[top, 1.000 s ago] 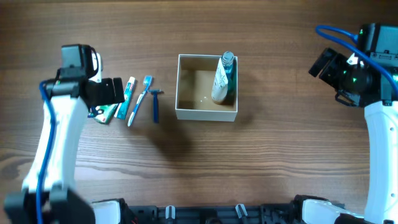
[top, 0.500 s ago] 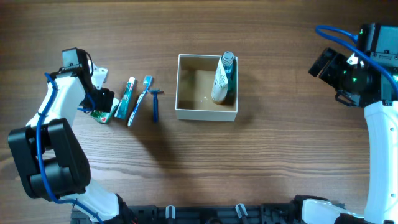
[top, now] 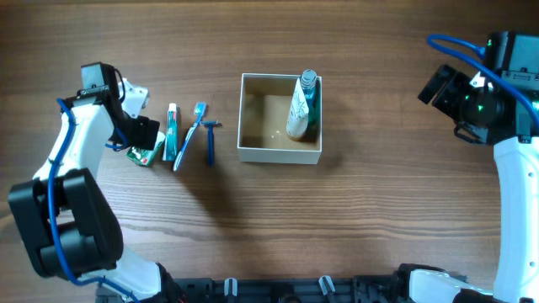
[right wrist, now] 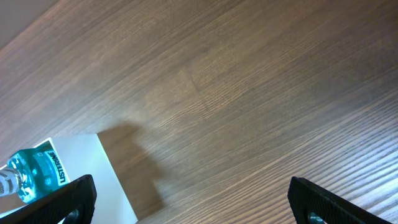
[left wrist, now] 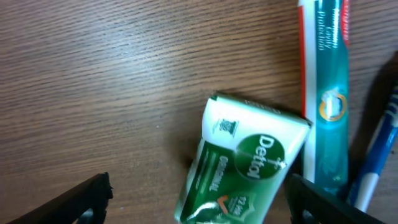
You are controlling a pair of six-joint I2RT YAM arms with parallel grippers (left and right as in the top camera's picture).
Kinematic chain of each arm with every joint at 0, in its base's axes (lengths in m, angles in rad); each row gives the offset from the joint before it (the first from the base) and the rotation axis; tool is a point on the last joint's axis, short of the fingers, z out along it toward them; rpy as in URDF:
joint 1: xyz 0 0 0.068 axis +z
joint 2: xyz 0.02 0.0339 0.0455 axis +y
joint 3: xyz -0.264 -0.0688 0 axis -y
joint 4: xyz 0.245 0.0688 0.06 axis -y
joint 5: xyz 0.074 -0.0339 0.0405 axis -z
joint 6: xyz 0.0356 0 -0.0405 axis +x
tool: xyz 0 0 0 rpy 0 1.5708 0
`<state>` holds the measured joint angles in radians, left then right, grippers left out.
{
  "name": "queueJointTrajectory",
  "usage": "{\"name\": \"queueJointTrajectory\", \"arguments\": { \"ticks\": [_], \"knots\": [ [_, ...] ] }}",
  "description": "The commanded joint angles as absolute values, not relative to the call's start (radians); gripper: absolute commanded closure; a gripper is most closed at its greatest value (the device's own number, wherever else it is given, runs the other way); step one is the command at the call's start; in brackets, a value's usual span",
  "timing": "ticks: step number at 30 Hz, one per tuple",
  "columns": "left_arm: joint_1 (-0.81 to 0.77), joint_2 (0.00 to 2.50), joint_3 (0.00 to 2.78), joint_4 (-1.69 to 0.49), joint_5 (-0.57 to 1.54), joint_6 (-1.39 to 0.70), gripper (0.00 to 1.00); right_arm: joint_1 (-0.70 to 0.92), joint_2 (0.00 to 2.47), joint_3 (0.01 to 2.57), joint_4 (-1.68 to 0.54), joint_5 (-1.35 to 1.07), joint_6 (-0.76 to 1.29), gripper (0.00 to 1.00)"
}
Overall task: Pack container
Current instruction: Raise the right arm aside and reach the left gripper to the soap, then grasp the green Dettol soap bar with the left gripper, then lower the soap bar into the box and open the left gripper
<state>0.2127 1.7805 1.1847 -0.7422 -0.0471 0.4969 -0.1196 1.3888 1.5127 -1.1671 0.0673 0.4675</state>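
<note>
The container is a square white-walled box with a tan inside, at the table's middle. It holds a blue mouthwash bottle and a white tube along its right wall. Left of it lie a razor, a blue toothbrush, a toothpaste tube and a green soap packet. My left gripper is open, its fingers either side of the soap packet, beside the toothpaste. My right gripper is open and empty, far right of the container.
Bare wooden table lies all around. The right wrist view shows the container's white wall and the mouthwash bottle at lower left. The arm bases stand at the table's near edge.
My left gripper has swung down over the soap packet. The toothpaste tube has shifted and now lies straighter. The right arm has not moved.
</note>
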Motion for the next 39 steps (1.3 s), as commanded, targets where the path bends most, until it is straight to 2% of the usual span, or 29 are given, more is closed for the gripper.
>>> {"name": "queueJointTrajectory", "arguments": {
  "ticks": [1, 5, 9, 15, 17, 19, 20, 23, 28, 32, 36, 39],
  "knots": [
    [0.216, 1.756, 1.182, -0.765, -0.007, 0.559, 0.07, -0.122, 1.395, 1.517, -1.166, 0.062, 0.472, 0.0],
    [0.215, 1.759, 1.182, -0.783, 0.018, 0.679, 0.11, -0.122, 1.395, 1.517, -1.166, 0.062, 0.472, 0.0],
    [0.215, 1.811, 1.182, -0.786, 0.019, 0.682, 0.06, -0.122, 1.395, 1.517, -1.166, 0.062, 0.472, 0.0],
    [0.215, 1.914, 1.182, -0.778, 0.019, 0.681, 0.11, -0.122, 1.395, 1.517, -1.167, 0.062, 0.472, 0.0],
    [0.215, 1.948, 1.182, -0.777, 0.014, 0.673, 0.18, -0.122, 1.395, 1.517, -1.167, 0.062, 0.472, 0.0],
    [0.215, 1.958, 1.182, -0.759, 0.009, 0.636, 0.33, -0.122, 1.395, 1.517, -1.166, 0.062, 0.472, 0.0],
    [0.215, 1.957, 1.182, -0.739, -0.002, 0.581, 0.44, -0.122, 1.395, 1.517, -1.166, 0.062, 0.472, 0.0],
    [0.215, 1.948, 1.185, -0.714, -0.009, 0.476, 0.5, -0.122, 1.395, 1.517, -1.166, 0.062, 0.471, 0.0],
    [0.201, 1.863, 1.207, -0.738, 0.013, 0.157, 0.61, -0.122, 1.395, 1.517, -1.167, 0.062, 0.472, 0.0],
    [0.099, 1.736, 1.218, -0.805, 0.037, 0.035, 0.67, -0.122, 1.395, 1.517, -1.167, 0.062, 0.472, 0.0],
    [-0.168, 1.567, 1.218, -0.788, 0.071, -0.206, 0.68, -0.122, 1.395, 1.517, -1.167, 0.062, 0.472, 0.0],
    [-0.355, 1.539, 1.217, -0.669, 0.07, -0.323, 0.73, -0.122, 1.395, 1.517, -1.167, 0.062, 0.472, 0.0]
  ]
}}
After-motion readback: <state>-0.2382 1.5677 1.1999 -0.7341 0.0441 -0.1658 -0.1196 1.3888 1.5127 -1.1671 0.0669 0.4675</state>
